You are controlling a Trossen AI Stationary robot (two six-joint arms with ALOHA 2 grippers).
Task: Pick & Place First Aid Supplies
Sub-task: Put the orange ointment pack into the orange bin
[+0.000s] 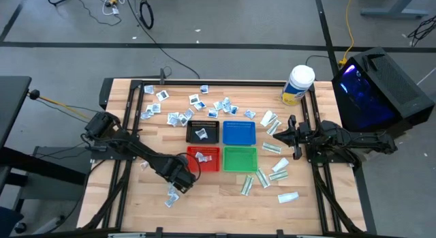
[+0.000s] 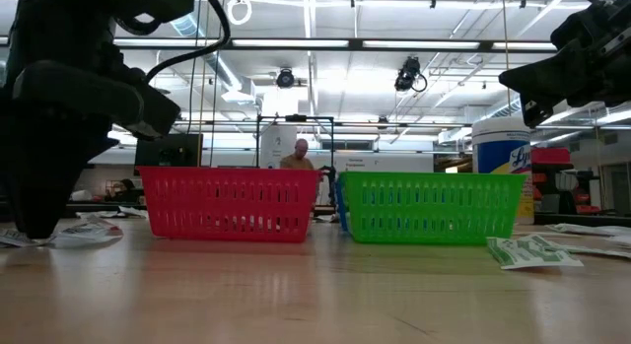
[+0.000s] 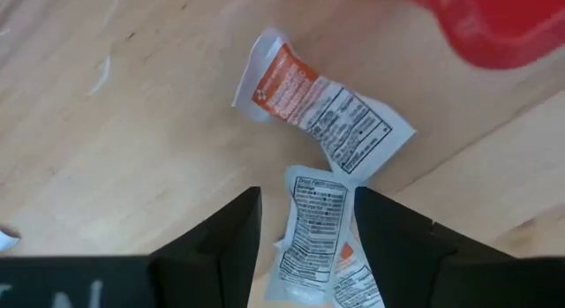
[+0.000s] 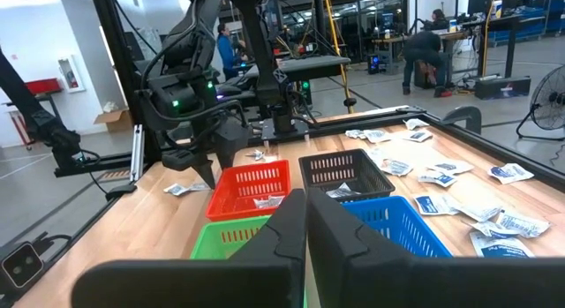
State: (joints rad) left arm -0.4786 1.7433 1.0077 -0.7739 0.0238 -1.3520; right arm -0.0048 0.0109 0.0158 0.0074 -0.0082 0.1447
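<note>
My left gripper (image 1: pixel 179 181) points down at the table's near left, just left of the red tray (image 1: pixel 204 158). It is open, and its fingers stand either side of a white packet with black print (image 3: pixel 313 233) that lies flat on the wood. A second packet with an orange patch (image 3: pixel 322 109) lies just beyond it. More squarish white packets (image 1: pixel 197 105) are scattered along the far side, and narrow white-and-green ones (image 1: pixel 272 166) lie at the right. My right gripper (image 4: pixel 306 221) waits shut at the table's right edge, pointing level across the table. My left gripper comes from above, fingers pointing down, one on each long side of the white printed packet (image 3: pixel 298 221). A gap shows beside one finger (image 3: pixel 231 242); the other finger (image 3: pixel 388 242) meets the packet's edge in the picture. I cannot tell whether it touches.
Black (image 1: pixel 203 131), blue (image 1: pixel 239 132), red and green (image 1: pixel 240 158) mesh trays stand in a two-by-two block mid-table; the black and red ones each hold a packet. A white jar with a yellow label (image 1: pixel 298 84) stands at the far right. Bare wood lies along the near edge.
</note>
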